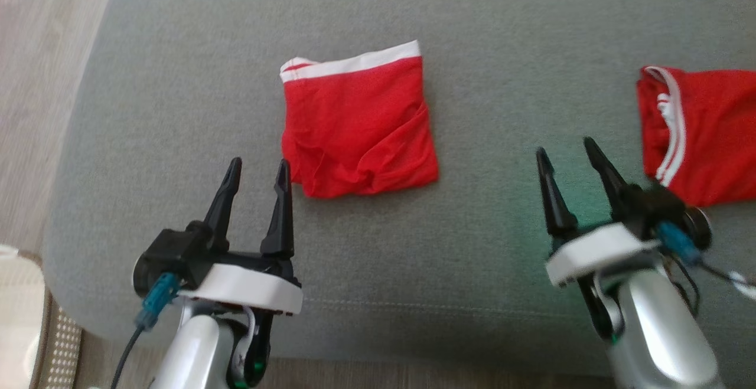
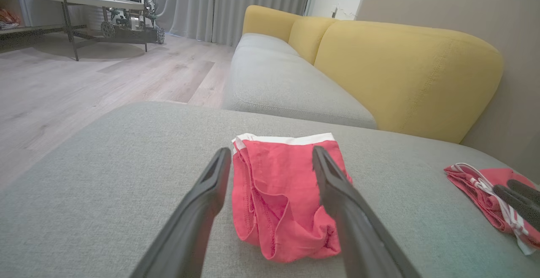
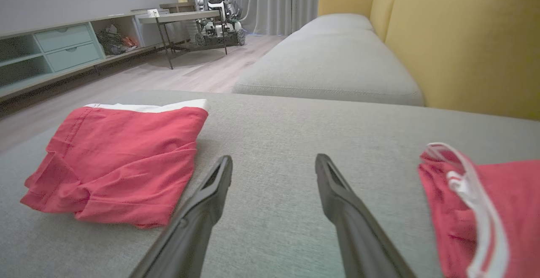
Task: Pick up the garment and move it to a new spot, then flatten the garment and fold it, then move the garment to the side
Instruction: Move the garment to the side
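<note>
A red garment [image 1: 358, 124] with a white waistband lies folded into a rough square on the grey cushion [image 1: 177, 82]; it also appears as the garment [image 2: 280, 195] and the garment [image 3: 114, 160]. My left gripper [image 1: 260, 170] stands open just left of its near corner, nothing between the fingers. My right gripper [image 1: 567, 150] is open over bare cushion, between this garment and a second red garment [image 1: 700, 132] with white trim at the right edge. In the wrist views the left gripper [image 2: 270, 157] and the right gripper [image 3: 274, 164] both show spread fingers.
The cushion's front edge [image 1: 378, 353] runs just below my wrists, wooden floor [image 1: 35, 52] to the left. A yellow sofa back [image 2: 405, 71] rises behind. Far off stand a table [image 2: 84, 4] and low shelves [image 3: 63, 50].
</note>
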Robot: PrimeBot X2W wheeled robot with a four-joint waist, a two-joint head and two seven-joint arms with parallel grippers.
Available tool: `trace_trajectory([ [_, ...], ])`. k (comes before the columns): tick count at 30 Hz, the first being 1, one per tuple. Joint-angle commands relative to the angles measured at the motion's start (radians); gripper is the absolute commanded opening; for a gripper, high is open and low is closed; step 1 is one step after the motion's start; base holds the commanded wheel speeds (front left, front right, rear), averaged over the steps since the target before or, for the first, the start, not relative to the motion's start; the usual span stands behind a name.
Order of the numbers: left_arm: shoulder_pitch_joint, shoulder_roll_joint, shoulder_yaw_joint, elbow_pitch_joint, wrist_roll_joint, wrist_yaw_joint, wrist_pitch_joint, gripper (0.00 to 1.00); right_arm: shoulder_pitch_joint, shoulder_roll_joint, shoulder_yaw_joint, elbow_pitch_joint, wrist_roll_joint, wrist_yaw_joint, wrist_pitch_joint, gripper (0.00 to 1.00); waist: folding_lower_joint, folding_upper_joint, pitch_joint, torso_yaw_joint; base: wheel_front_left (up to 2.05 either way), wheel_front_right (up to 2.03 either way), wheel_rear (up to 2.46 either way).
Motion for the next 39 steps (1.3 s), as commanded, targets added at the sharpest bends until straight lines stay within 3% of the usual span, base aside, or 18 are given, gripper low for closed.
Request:
trace_trajectory([
  [1, -0.045, 0.006, 0.023, -0.039, 0.01, -0.005, -0.005, 1.0, -0.068, 0.009, 0.037, -0.008, 0.024, 0.0, -0.005, 1.0, 0.0, 0.0, 0.023, 0.017, 0.0, 0.0, 0.0],
  [10, -0.09, 0.006, -0.009, -0.042, -0.008, -0.005, -0.005, 1.0, -0.32, 0.003, 0.125, 0.21, 0.123, 0.0, 0.1, 1.0, 0.0, 0.0, 0.109, 0.09, 0.0, 0.0, 0.0],
  [16, -0.11, 0.006, -0.032, -0.042, -0.024, 0.001, -0.005, 1.0, -0.452, -0.007, 0.166, 0.371, 0.263, 0.0, 0.183, 1.0, 0.0, 0.0, 0.144, 0.147, 0.0, 0.0, 0.0],
  [28, -0.109, 0.006, -0.058, -0.043, -0.041, 0.015, -0.005, 1.0, -0.553, -0.052, 0.339, 0.548, 0.422, 0.0, 0.21, 1.0, 0.0, 0.0, 0.155, 0.216, 0.0, 0.0, 0.0],
  [29, -0.109, 0.006, -0.059, -0.044, -0.042, 0.016, -0.005, 1.0, -0.558, -0.054, 0.354, 0.559, 0.43, 0.0, 0.211, 0.88, 0.0, 0.0, 0.156, 0.218, 0.0, 0.0, 0.0],
  [30, -0.109, 0.006, -0.06, -0.044, -0.042, 0.017, -0.005, 1.0, -0.564, -0.057, 0.369, 0.568, 0.435, 0.0, 0.211, 0.08, 0.0, 0.0, 0.157, 0.22, 0.0, 0.0, 0.0],
  [31, -0.109, 0.006, -0.06, -0.044, -0.043, 0.017, -0.005, 1.0, -0.568, -0.061, 0.384, 0.576, 0.44, 0.0, 0.208, 0.0, 0.0, 0.0, 0.156, 0.222, 0.0, 0.0, 0.0],
  [39, -0.11, 0.006, -0.057, -0.044, -0.038, 0.021, -0.005, 1.0, -0.609, -0.1, 0.475, 0.643, 0.39, 0.0, 0.125, 0.0, 0.0, 0.0, 0.14, 0.206, 0.0, 0.0, 0.0],
])
